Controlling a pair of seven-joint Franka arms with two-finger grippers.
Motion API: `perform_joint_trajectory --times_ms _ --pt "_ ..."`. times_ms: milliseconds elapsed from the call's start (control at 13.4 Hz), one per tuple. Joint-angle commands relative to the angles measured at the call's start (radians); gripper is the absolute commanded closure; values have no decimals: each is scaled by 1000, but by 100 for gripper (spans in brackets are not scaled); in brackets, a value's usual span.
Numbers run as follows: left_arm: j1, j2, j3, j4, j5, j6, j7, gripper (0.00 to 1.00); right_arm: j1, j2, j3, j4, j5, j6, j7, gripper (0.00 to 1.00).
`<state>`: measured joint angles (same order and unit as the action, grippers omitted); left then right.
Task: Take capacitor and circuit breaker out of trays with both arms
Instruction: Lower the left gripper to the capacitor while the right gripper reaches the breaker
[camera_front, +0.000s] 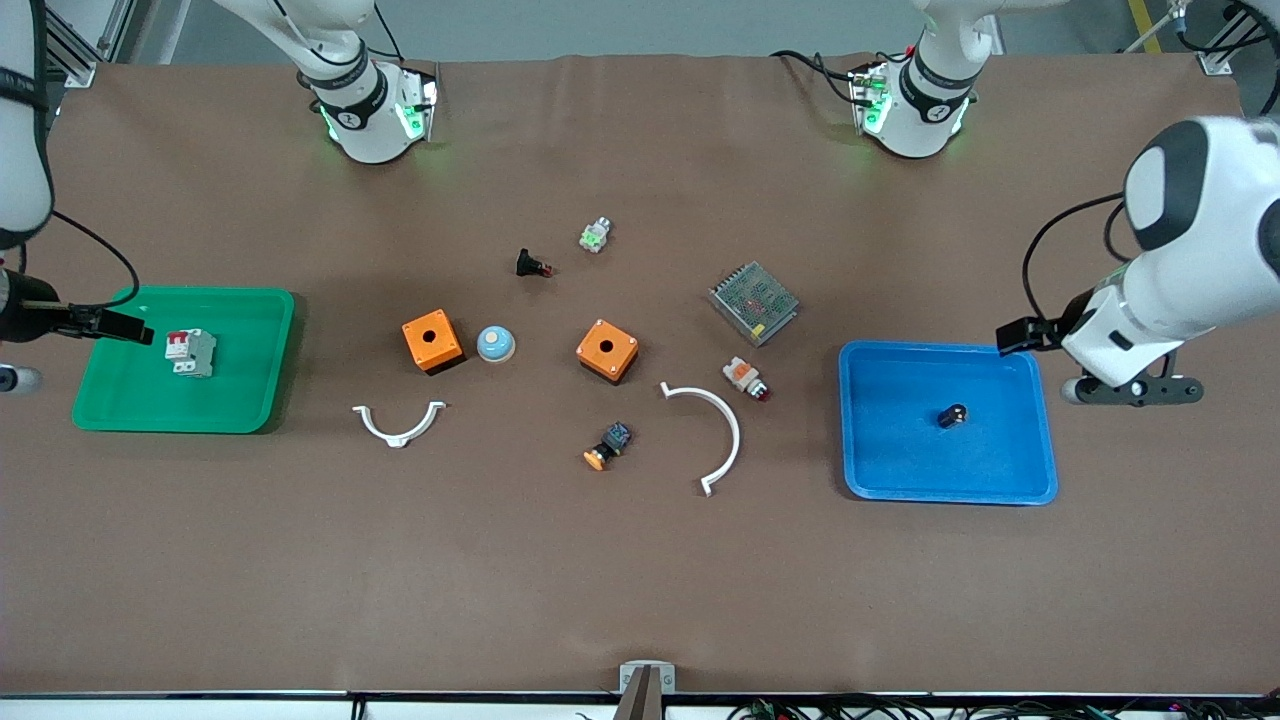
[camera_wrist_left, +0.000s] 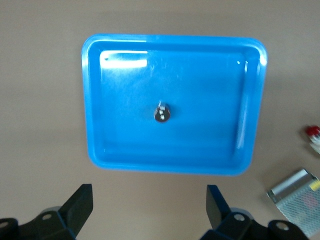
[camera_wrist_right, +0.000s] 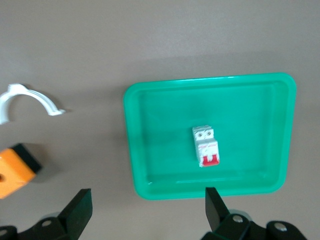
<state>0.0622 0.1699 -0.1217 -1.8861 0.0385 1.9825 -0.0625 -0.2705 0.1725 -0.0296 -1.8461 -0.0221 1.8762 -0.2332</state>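
The capacitor, a tiny black cylinder with a silvery end, lies in the middle of the blue tray; it also shows in the left wrist view. The breaker, a white-grey block with red toggles, lies in the green tray and shows in the right wrist view. My left gripper is open and empty over bare table beside the blue tray, at the left arm's end. My right gripper is open and empty over bare table beside the green tray, mostly cut off by the front view's edge.
Between the trays lie two orange boxes, a blue-white dome, a black button piece, a green-white piece, a metal mesh unit, a white-orange piece, a black-blue piece and two white curved clips.
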Motion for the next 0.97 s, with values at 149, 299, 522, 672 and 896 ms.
perform_joint_trajectory --times_ms 149,299,522,672,896 --pt "1 104 -3 -163 14 304 -30 0 -101 63 14 -127 -18 191 -248 0" --pt "1 184 -3 -188 14 444 -28 1 -128 99 14 -166 -18 282 -279 0" --pt "1 279 -1 -182 12 548 -26 21 -163 125 14 -237 -18 403 -326 0" --pt "7 310 -3 -162 12 561 -26 29 -177 133 14 -257 -18 426 -330 0" --pt "11 329 -1 -150 14 565 -25 40 -188 171 14 -266 -18 461 -331 2"
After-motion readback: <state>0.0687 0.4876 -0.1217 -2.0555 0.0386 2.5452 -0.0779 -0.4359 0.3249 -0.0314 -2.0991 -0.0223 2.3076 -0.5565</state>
